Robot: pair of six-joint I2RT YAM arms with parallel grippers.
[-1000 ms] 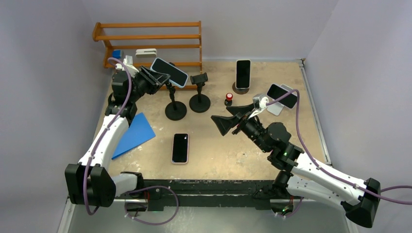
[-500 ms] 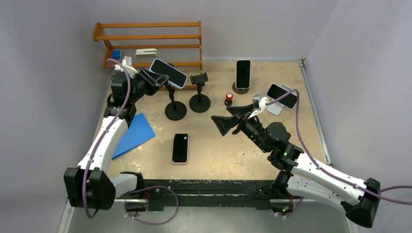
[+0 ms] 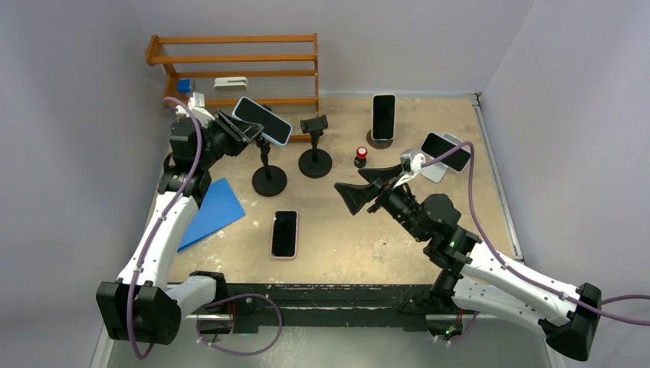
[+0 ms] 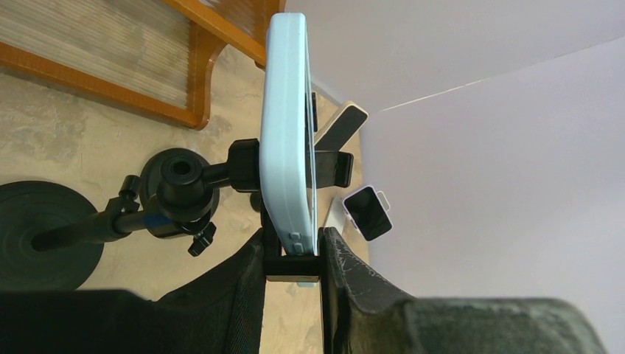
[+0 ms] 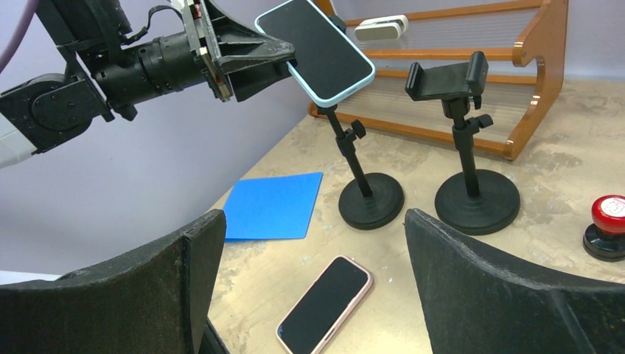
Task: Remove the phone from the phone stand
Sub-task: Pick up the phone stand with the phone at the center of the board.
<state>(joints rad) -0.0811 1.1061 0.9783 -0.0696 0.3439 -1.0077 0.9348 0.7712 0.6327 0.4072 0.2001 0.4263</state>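
A phone in a light blue case (image 3: 262, 120) sits in the clamp of a black phone stand (image 3: 269, 182) at the back left. My left gripper (image 3: 244, 130) is shut on the phone's left end. In the left wrist view the phone (image 4: 287, 125) stands edge-on between my fingers (image 4: 346, 273), and the stand's clamp bracket (image 4: 291, 267) is still around it. My right gripper (image 3: 360, 188) is open and empty, hovering mid-table. In the right wrist view (image 5: 313, 221) it faces both stands and the held phone (image 5: 317, 51).
A second black stand (image 3: 314, 162) with an empty clamp is just right of the first. A pink-cased phone (image 3: 283, 234) lies flat on the table beside a blue mat (image 3: 211, 211). A red button (image 3: 360, 156), two more phones on stands (image 3: 383, 116) (image 3: 444, 151) and a wooden rack (image 3: 230, 57) stand behind.
My left gripper has pulled back to the left with the phone. The stand has come along, its base sliding left and a little nearer. The right arm has not moved.
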